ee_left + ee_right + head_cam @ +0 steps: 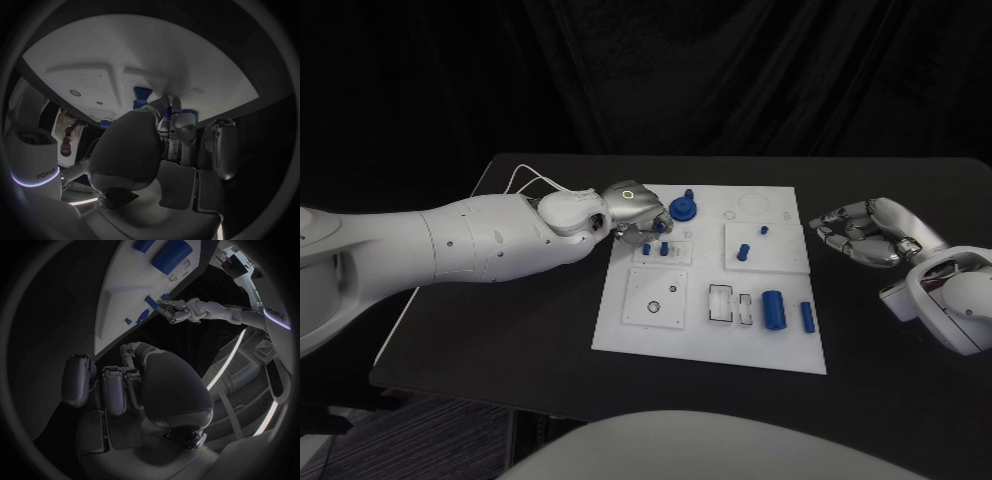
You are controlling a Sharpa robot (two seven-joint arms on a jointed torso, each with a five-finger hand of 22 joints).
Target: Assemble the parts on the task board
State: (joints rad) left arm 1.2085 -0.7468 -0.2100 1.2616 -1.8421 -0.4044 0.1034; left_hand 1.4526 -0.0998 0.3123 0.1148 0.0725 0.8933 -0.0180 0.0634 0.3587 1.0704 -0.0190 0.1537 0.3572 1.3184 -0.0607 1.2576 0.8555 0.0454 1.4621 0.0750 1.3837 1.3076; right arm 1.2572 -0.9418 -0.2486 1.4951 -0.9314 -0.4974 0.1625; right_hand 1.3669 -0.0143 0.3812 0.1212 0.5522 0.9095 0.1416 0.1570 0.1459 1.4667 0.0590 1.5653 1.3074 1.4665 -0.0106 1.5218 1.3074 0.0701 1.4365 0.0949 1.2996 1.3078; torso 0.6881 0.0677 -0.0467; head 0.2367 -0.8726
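While matte: flat white task board

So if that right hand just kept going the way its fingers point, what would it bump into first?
Probably the task board: the right hand sits just off the board's right edge, fingers curled and pointing toward it. Beyond the edge, the small blue peg looks nearest in line, though its height above the board is hard to judge.

right hand curled, task board beyond

White task board flat at your table's middle, blue knob upright near its far edge, two blue cylinders lying near its front edge.
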